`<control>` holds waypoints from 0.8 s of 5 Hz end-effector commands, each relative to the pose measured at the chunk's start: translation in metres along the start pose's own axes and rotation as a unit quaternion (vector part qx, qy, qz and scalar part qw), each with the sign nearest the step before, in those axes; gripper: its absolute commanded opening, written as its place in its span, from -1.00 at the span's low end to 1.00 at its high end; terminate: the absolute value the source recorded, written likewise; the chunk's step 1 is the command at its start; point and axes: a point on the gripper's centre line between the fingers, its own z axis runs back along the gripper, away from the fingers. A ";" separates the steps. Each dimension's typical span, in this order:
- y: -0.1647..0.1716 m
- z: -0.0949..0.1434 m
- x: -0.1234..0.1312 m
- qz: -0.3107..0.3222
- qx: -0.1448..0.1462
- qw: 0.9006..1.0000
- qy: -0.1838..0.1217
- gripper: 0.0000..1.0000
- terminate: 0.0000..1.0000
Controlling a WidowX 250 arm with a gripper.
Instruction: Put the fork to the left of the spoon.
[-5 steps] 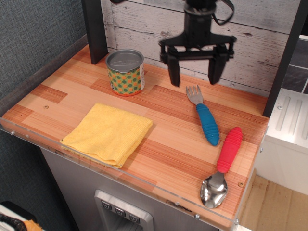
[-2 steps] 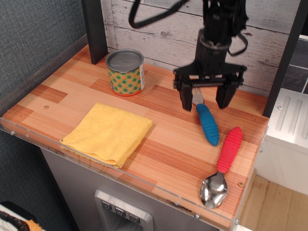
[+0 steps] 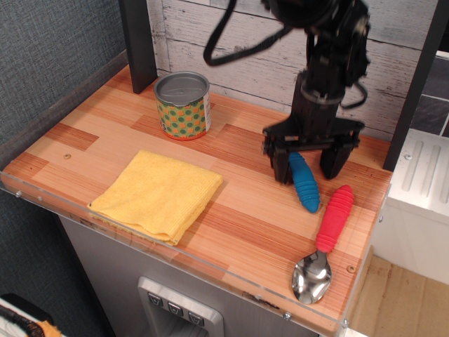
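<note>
Wooden tabletop (image 3: 231, 210) carries a yellow cloth (image 3: 158, 194) at front left and a green-dotted tin can (image 3: 183, 105) at the back, both well apart from the work area. The fork (image 3: 304, 184) lies at right, its blue handle showing and its tines hidden behind the gripper (image 3: 310, 165). The spoon (image 3: 325, 239) lies just right of it, bowl toward the front edge. The jaws stand apart, straddling the fork handle. Compared with 1.0 s ago, the gripper has descended from above the tines.
</note>
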 end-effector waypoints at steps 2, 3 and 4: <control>0.005 0.004 0.006 -0.034 -0.002 0.999 0.009 -1.00 -1.00; 0.012 0.015 0.009 -0.056 -0.009 0.998 0.003 -1.00 -1.00; 0.022 0.028 0.012 -0.069 -0.011 0.998 0.003 -1.00 -1.00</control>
